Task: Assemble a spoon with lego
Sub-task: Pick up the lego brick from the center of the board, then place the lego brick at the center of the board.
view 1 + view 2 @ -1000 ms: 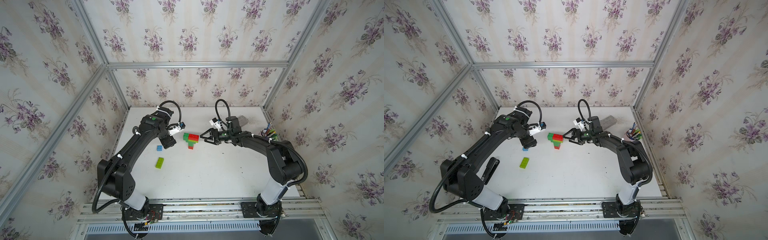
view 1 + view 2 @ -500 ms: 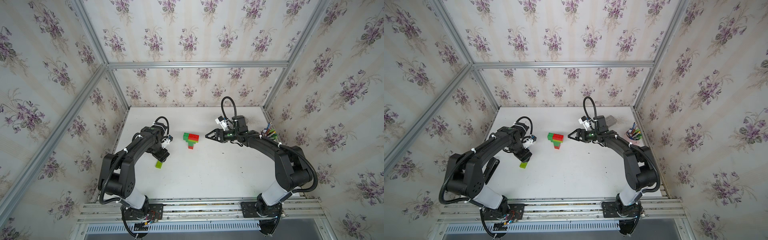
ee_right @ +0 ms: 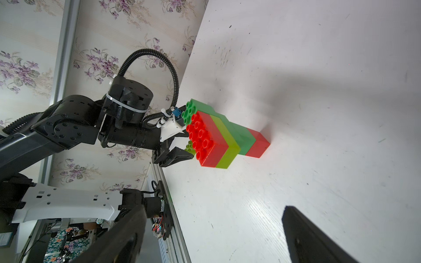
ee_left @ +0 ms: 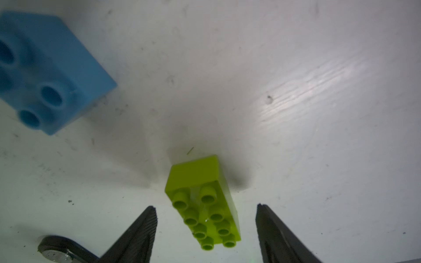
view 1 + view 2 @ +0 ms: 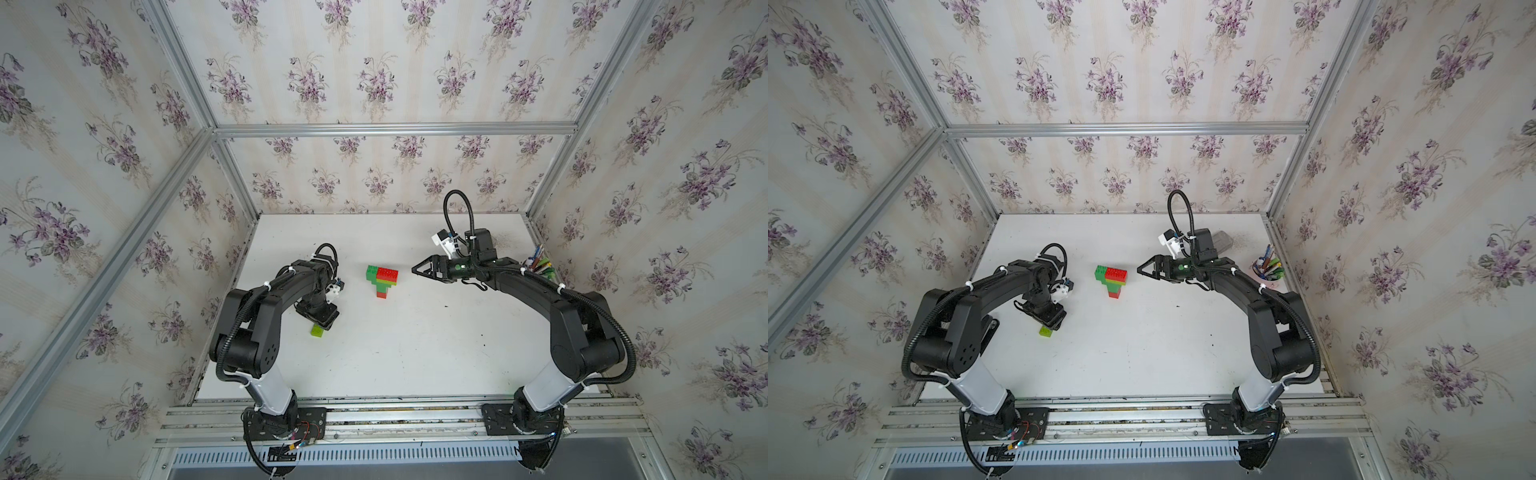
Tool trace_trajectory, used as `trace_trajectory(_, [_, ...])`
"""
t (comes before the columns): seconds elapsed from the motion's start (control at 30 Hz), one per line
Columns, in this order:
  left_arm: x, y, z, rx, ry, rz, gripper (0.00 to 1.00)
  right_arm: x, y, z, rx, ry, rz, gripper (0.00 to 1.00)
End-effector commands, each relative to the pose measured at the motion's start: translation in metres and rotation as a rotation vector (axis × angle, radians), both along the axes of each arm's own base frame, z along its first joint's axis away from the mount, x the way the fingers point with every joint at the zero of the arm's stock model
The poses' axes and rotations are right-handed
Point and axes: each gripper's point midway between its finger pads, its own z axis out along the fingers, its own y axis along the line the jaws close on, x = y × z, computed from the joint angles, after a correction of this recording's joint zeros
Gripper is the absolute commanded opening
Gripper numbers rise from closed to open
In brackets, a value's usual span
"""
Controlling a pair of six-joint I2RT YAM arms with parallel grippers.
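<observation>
Left wrist view: a loose lime brick [image 4: 202,202] is seen lying studs-up on the white table [image 4: 296,113]. It is framed by the spread jaws of the left gripper [image 4: 205,207], which are not touching it. A loose blue brick [image 4: 50,72] is seen nearby, apart from the lime one.

In both top views the part-built spoon [image 5: 382,280] is found near the middle of the frame, standing upright on the table. A narrow red-and-green stem is widened by a lime layer into a red and green head. The left gripper is placed left of the spoon and lower in the frame. The right gripper [image 5: 417,269] is held just right of the spoon, apart from it. In the right wrist view its jaws are shown wide apart and empty.

The build is judged well over half done. The lime and blue bricks are not yet attached, and the lime one is likely to be picked up next.
</observation>
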Motion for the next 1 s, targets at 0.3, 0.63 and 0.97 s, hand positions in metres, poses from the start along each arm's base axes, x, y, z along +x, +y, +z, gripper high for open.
trace_trajectory(0.3, [0.001, 0.001, 0.004, -0.001, -0.038, 0.018, 0.33, 0.004, -0.003, 0.002, -0.023, -0.026, -0.005, 0.96])
trace_trajectory(0.63, [-0.014, -0.011, 0.047, -0.065, -0.175, -0.066, 0.24, 0.009, -0.018, 0.02, -0.041, -0.126, -0.029, 0.96])
trace_trajectory(0.97, [-0.043, -0.106, 0.083, -0.167, -0.246, -0.376, 0.24, 0.009, -0.054, 0.045, -0.098, -0.452, -0.11, 0.96])
